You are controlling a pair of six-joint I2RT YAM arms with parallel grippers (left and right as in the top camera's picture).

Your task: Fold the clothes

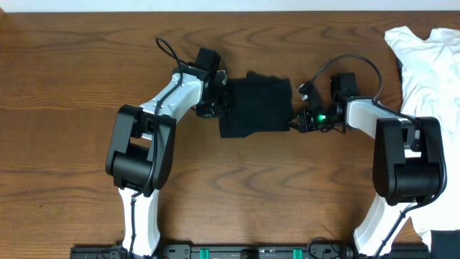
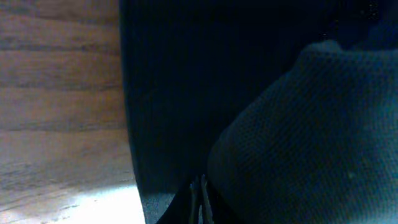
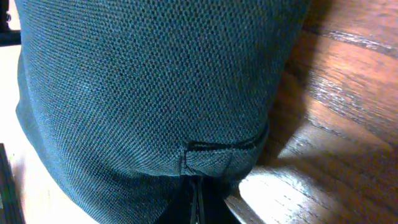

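At mid-worktop [image 1: 72, 57]: we find the black shirt [image 1: 257, 104] lying as a compact, roughly square bundle, its layers doubled over, well apart from every worktop edge.
Shirt's left edge: the left jaws, at the end of the left arm [image 1: 172, 93], are shut tight on the fabric. In the left wrist view we see dark cloth filling most of the frame right down to the closed tips.
Shirt's right edge: the right jaws, on the right arm [image 1: 366, 111], are likewise closed. They pinch a hemmed corner that puckers at the tips in the right wrist view.
Why two grips: we judge that holding opposite edges keeps the thin, limp cloth taut and square, so a layer can be lifted or carried over without sagging.
Stage: we read the fold as far along, with one more fold or some tidying possibly left.
White shirt [image 1: 428, 65]: heaped at the far right, beside the right arm, held by neither arm and no part of this job.
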